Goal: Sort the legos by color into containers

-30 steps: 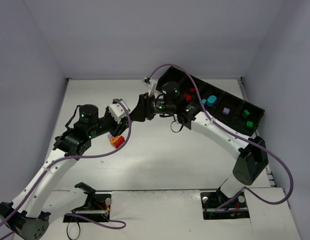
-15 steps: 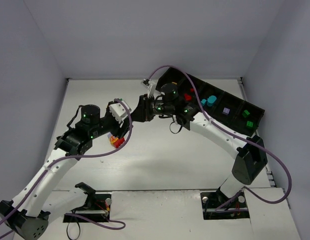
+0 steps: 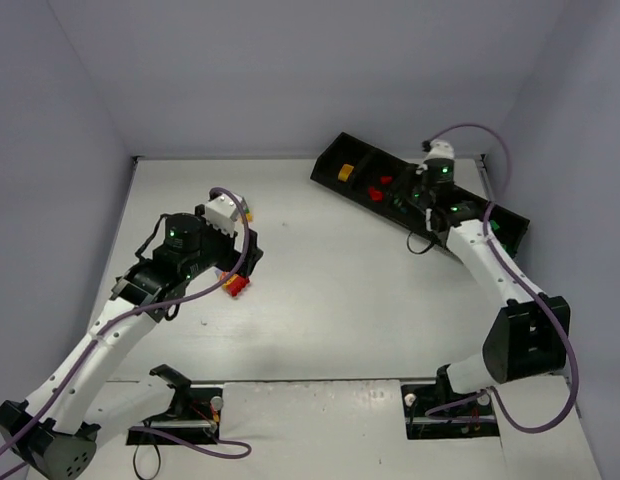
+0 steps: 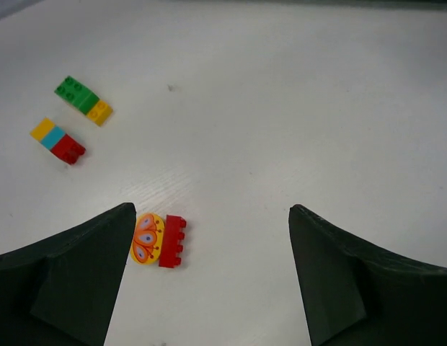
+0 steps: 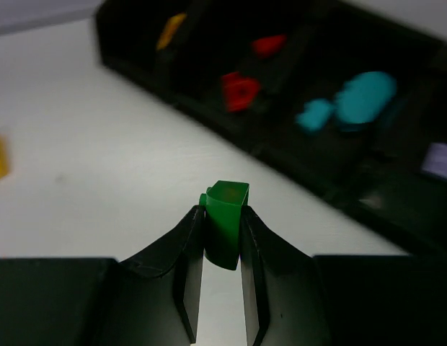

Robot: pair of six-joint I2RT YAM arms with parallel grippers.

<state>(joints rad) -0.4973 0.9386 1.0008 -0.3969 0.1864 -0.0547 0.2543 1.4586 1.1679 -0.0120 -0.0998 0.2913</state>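
Right claw (image 5: 222,214) clenched on a green lego (image 5: 227,198), held upright above the desk (image 5: 101,144), with the near wall of the black tray (image 5: 187,94) just ahead. Contents run toward the right of the frame: yellow, red, teal, purple. The green cell lies past the right edge, cut off. Top view: right arm (image 3: 480,250) covers that end of the tray. Left claw (image 4: 209,216) released, well apart from the tray, red-yellow piece (image 4: 160,240) beside the finger at lower left

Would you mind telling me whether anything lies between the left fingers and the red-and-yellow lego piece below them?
Nothing visible does. The left fingers stand open over the table, and the red-and-yellow piece lies uncovered close beside one of them. The green-yellow stack and the yellow-teal-red stack lie well aside.
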